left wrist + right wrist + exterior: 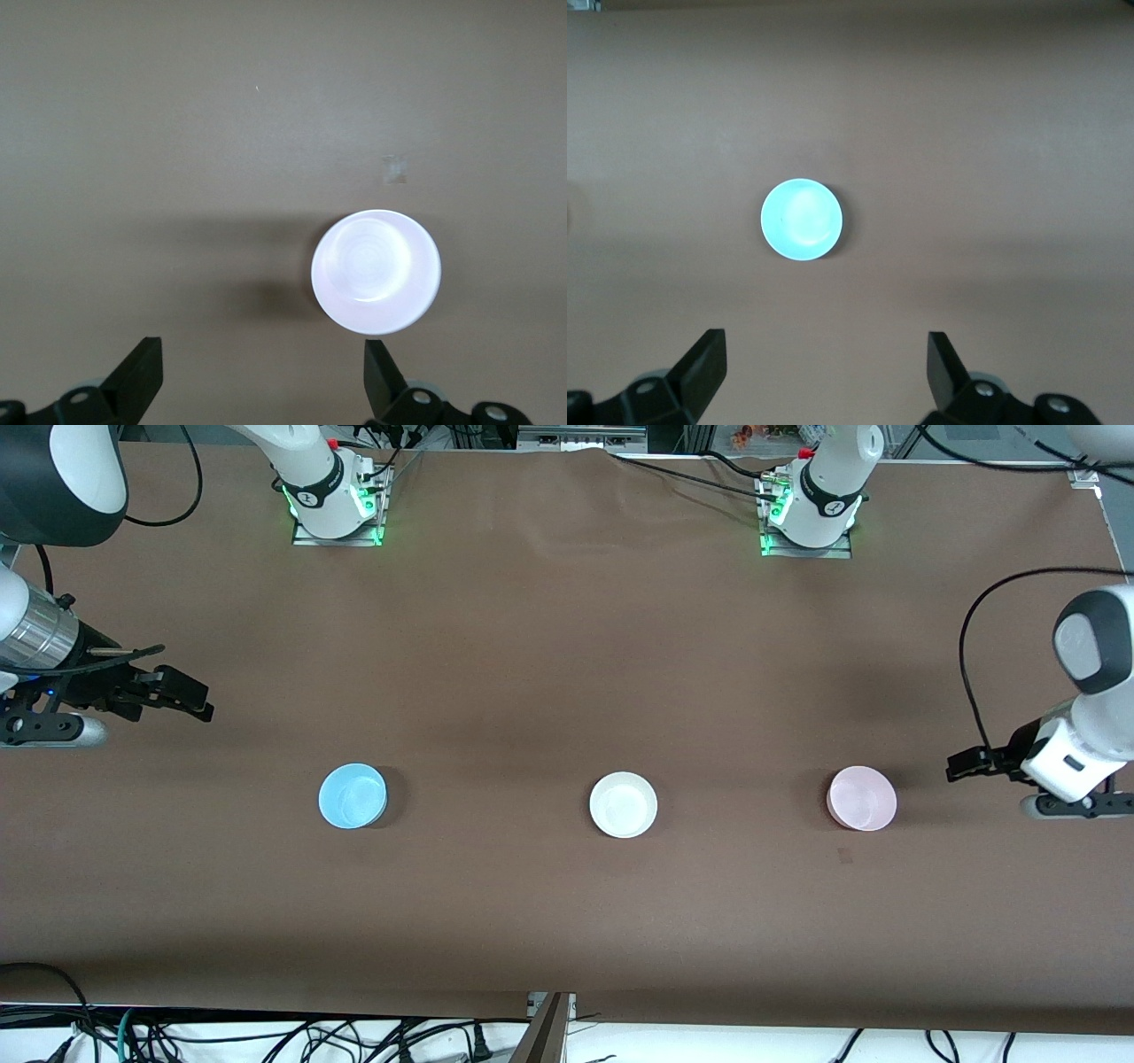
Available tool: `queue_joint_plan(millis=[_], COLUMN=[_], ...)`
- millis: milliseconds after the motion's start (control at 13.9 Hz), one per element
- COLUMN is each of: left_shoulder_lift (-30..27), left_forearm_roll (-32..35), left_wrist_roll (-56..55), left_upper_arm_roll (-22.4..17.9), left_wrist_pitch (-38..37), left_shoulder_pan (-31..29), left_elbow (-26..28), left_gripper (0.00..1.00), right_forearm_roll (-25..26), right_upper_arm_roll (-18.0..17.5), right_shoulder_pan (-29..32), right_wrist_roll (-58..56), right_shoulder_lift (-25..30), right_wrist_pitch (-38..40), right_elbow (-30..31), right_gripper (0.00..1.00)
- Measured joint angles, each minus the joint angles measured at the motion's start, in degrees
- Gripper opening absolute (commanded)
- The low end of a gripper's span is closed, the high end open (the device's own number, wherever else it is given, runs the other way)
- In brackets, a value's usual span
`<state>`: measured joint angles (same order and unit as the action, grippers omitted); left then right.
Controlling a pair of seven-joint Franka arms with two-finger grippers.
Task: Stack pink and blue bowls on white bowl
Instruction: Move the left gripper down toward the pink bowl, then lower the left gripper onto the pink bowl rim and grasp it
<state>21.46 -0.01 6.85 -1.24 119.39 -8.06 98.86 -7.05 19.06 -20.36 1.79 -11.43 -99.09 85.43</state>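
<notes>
Three bowls stand in a row on the brown table. The light blue bowl (353, 795) is toward the right arm's end, the white bowl (623, 804) is in the middle, and the pale pink bowl (861, 798) is toward the left arm's end. My right gripper (197, 700) is open and empty, in the air at the right arm's end, apart from the blue bowl (802, 220). My left gripper (959, 765) is open and empty, in the air beside the pink bowl (376, 272), not touching it.
A small pale mark (844, 856) lies on the cloth near the pink bowl, nearer the front camera. The arm bases (335, 509) (811, 522) stand along the table's edge farthest from the front camera. Cables (266, 1036) hang along the nearest edge.
</notes>
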Motion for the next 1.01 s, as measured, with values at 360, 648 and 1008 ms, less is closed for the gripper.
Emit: queue_joint_plan(millis=[360, 648, 1008], left_shoulder_lift=[5.59, 7.22, 8.26], left_forearm_roll=[-0.02, -0.02, -0.02], left_wrist_roll=[0.53, 0.53, 0.53], left_upper_arm_roll=[0.17, 0.28, 0.73], left_wrist_pitch=[6.03, 12.91, 15.74], left_shoulder_pan=[-0.27, -0.29, -0.29], left_elbow=[0.88, 5.65, 7.94], left_gripper=[0.99, 0.94, 0.92], right_forearm_roll=[0.0, 0.0, -0.01], right_upper_arm_roll=[-0.03, -0.03, -0.04], right_shoulder_pan=[-0.11, -0.13, -0.14], right_wrist_roll=[-0.03, -0.03, -0.06], right_shoulder_lift=[0.0, 0.0, 0.0], right_wrist_pitch=[-0.14, -0.52, -0.6], right_elbow=[0.0, 0.0, 0.0], right_gripper=[1.0, 1.0, 1.0])
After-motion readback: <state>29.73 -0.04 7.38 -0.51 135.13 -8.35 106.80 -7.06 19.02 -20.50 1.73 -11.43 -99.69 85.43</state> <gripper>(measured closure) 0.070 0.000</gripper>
